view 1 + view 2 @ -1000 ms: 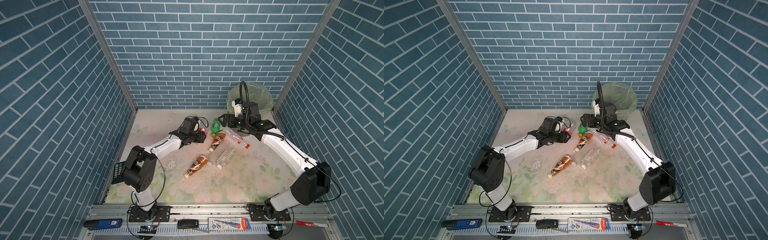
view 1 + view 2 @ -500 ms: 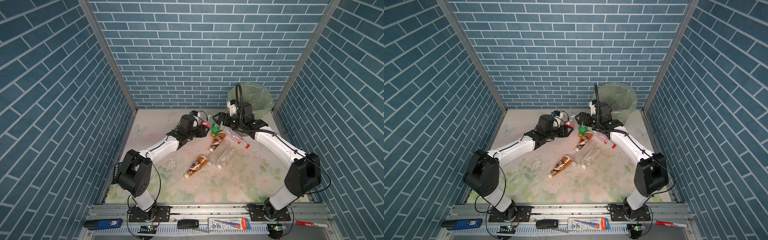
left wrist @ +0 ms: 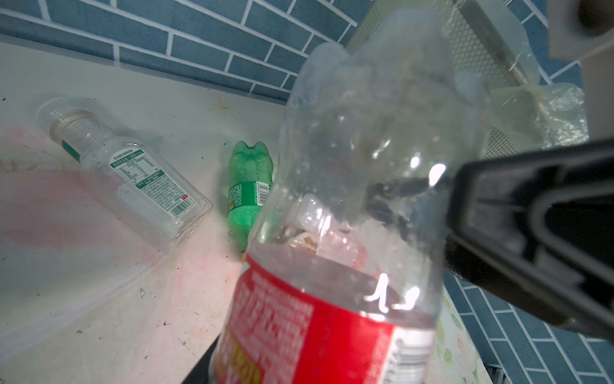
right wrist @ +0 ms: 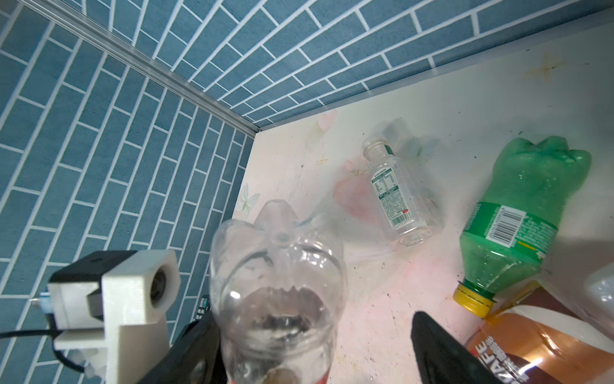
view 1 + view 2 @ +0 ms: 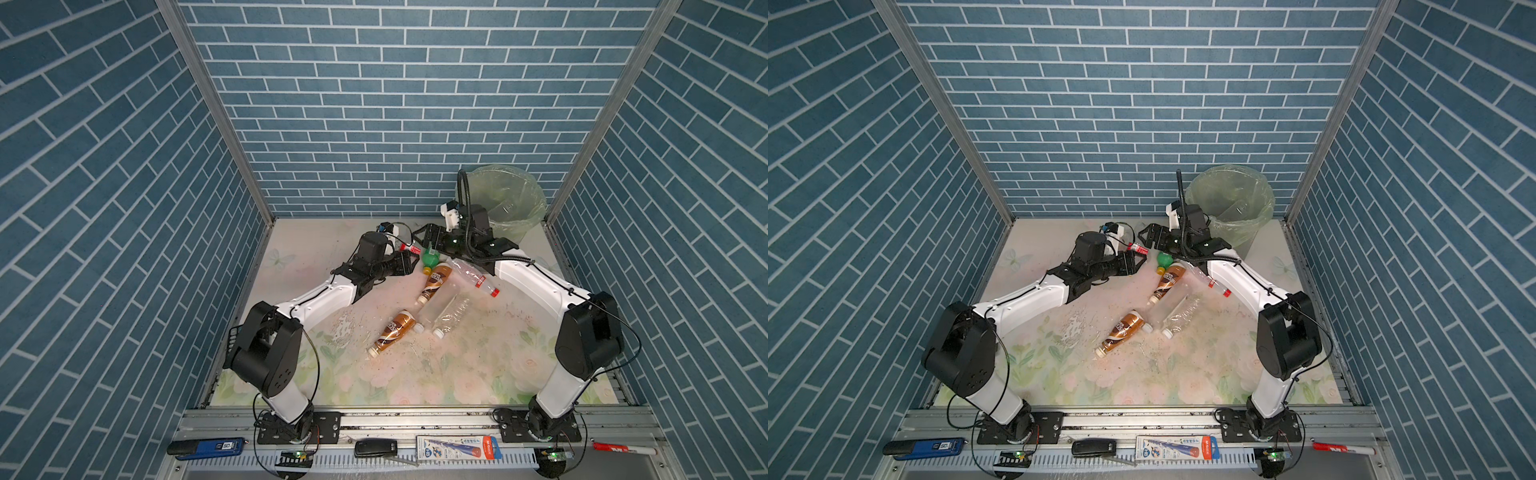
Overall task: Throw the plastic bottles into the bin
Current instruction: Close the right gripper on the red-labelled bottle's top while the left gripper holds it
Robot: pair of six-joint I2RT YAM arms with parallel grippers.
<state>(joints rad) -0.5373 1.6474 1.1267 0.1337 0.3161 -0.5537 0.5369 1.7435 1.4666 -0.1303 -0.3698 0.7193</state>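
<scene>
Left gripper [image 5: 405,261] clamps our bottle [image 5: 411,248] at the table's [image 5: 478,374] twelve o'clock, while the right gripper's [image 5: 424,237] fingers [image 4: 445,352] stand wide around its base. We see clear plastic and a red label.

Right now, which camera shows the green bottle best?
The right wrist view: the green bottle lies whole and close, yellow cap and barcode clear. The left wrist view shows it farther off, its neck behind the red-labelled bottle. Both top views show only a small green patch.
</scene>
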